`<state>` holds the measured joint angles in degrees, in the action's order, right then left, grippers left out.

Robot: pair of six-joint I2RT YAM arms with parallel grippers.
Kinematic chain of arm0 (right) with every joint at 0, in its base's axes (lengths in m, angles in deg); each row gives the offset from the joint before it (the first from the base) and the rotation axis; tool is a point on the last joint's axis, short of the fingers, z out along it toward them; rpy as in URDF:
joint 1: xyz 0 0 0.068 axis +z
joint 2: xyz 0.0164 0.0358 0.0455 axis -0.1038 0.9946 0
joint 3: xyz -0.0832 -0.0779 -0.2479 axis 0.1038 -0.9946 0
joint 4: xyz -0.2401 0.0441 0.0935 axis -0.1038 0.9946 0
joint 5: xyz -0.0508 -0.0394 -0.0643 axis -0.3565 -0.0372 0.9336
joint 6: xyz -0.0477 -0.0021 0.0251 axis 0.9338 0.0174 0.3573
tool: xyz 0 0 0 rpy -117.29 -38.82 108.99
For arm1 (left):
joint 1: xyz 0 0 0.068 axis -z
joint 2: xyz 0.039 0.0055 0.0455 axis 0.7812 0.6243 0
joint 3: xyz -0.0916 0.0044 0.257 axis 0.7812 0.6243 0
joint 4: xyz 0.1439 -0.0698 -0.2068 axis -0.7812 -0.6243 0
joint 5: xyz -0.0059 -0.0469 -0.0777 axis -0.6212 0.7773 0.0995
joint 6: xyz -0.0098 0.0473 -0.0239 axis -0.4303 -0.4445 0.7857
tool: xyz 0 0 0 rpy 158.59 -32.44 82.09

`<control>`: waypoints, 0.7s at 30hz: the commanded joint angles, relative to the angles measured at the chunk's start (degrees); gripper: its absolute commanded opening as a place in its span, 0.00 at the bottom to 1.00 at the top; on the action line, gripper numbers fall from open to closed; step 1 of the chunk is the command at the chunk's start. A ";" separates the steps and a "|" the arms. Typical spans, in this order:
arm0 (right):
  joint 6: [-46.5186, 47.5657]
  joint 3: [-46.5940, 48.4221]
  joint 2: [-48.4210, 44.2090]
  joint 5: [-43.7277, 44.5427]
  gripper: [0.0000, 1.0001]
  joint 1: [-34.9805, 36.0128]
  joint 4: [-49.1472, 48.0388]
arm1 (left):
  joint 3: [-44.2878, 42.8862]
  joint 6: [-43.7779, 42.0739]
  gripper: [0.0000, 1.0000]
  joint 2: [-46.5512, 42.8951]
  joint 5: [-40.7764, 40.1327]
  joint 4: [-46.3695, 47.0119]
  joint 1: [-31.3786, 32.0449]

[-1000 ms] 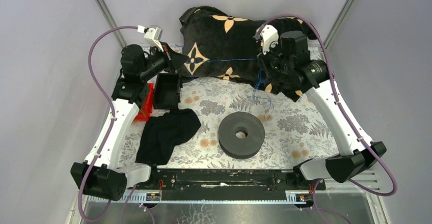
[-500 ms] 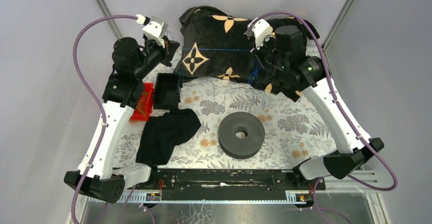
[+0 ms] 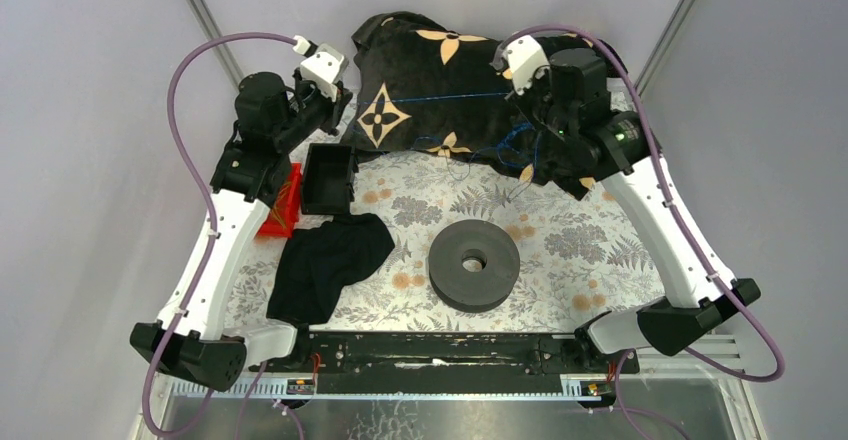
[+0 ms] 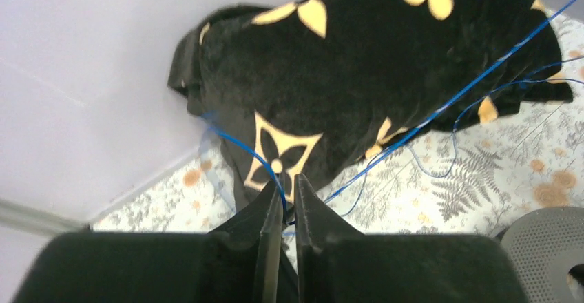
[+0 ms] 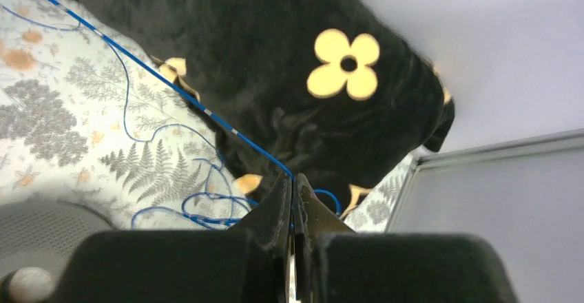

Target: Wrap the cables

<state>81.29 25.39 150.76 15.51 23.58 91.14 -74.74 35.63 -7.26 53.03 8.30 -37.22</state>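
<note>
The cables (image 3: 450, 96), hair-fine blue wires, run as one tight line across the upper middle of the overhead view, over the black plush blanket with cream flower motifs (image 3: 440, 60), from the left gripper (image 4: 286, 182) to the right gripper (image 5: 292, 179). A second ago that line sat lower over the blanket; it rose, and now the ends have moved slightly apart, so the span is slightly longer. Loose blue loops that hung in a bunch under the right gripper now trail leftward along the blanket's lower edge, onto the grey fern-printed tablecloth (image 3: 580, 250).

The right gripper's fingers are pressed together on the wire, which leaves their tips towards the upper left of its wrist view. The left gripper's fingers stand almost together with a sliver of gap; the wire threads into that gap, but whether it is clamped or only passing through cannot be told.

The big black disc-shaped spool (image 3: 474, 264) lies flat in the lower middle of the overhead view, well apart from the wires and bare of any turns. By my reading the slack is being gathered but no wrapping has started. If the left pinch is easing, the tight span may drop and tangle with the loops.
</note>
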 commanded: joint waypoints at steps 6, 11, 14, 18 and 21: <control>-13.11 5.40 -0.04 -22.13 0.00 -5.10 16.54 | 3.24 13.06 0.64 5.94 13.77 -2.74 -3.21; -15.57 7.85 2.25 -25.59 0.00 -5.22 18.40 | 7.47 12.95 0.87 3.87 26.03 0.65 -3.10; -17.33 11.82 3.76 -27.12 0.00 -5.70 20.07 | 10.99 11.56 0.92 0.99 30.23 2.65 -2.84; -20.53 16.39 5.32 -30.57 0.00 -7.30 20.70 | 15.94 10.42 0.90 -2.02 38.48 5.19 -1.63; -23.75 19.65 6.17 -35.14 0.00 -8.61 19.88 | 17.59 7.36 0.84 -1.78 39.80 4.11 2.91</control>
<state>63.33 39.16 156.82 -12.03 16.78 111.58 -59.11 46.71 -8.57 85.25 8.67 -38.70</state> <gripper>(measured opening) 0.017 0.869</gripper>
